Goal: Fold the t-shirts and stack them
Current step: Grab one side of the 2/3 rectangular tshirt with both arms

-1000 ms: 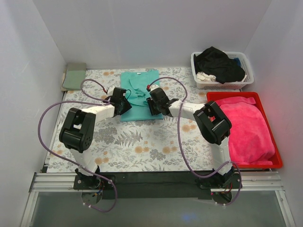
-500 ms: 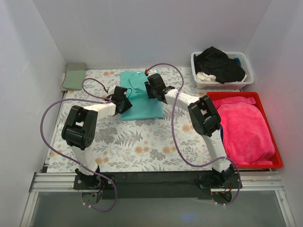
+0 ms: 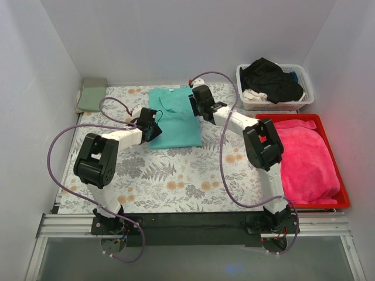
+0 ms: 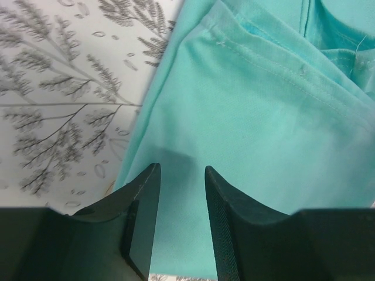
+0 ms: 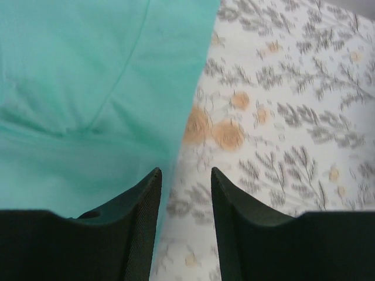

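The teal t-shirt [image 3: 176, 120] lies folded flat at the far middle of the flower-patterned desk [image 3: 176, 170]. The left hand [image 3: 151, 124] is over its left edge and the right hand [image 3: 200, 104] over its right edge near the far corner. Both hands are released, with nothing gripped: teal cloth shows in the left one's gap, the shirt's edge and the desk in the right one's. A black t-shirt [image 3: 269, 76] sits heaped in the white basket [image 3: 275, 105] at far right, and a sage-green t-shirt [image 3: 92, 93] lies folded at far left.
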Available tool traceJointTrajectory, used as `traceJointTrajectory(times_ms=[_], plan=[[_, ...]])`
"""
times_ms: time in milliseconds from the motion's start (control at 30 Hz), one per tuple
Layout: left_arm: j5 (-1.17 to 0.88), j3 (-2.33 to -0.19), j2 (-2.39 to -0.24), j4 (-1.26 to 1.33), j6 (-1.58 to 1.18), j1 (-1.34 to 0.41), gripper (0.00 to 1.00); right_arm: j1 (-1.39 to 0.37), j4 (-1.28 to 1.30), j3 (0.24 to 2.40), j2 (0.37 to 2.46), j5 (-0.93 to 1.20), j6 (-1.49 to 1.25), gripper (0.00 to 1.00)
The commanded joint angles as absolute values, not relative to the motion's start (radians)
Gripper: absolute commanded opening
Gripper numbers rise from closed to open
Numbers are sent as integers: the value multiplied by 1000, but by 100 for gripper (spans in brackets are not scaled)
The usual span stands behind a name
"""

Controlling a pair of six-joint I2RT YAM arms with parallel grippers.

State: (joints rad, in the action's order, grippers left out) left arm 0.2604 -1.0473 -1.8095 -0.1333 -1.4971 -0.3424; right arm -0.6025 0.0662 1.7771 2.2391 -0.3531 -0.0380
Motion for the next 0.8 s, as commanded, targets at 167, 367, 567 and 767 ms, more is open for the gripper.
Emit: traceJointTrajectory(times_ms=[167, 367, 567, 767], plan=[[284, -899, -1563, -144, -1506, -337, 39, -603, 9, 1252, 1824, -151, -150, 50], [174, -744, -1491, -6, -1493, -321, 52, -600, -150, 1054, 1740, 26, -199, 52], [138, -686, -1499, 44, -1497, -275, 53, -598, -245, 976, 1743, 123, -233, 54], [106, -614, -1512, 158, -1482, -241, 54, -588, -325, 937, 1758, 140, -244, 55]])
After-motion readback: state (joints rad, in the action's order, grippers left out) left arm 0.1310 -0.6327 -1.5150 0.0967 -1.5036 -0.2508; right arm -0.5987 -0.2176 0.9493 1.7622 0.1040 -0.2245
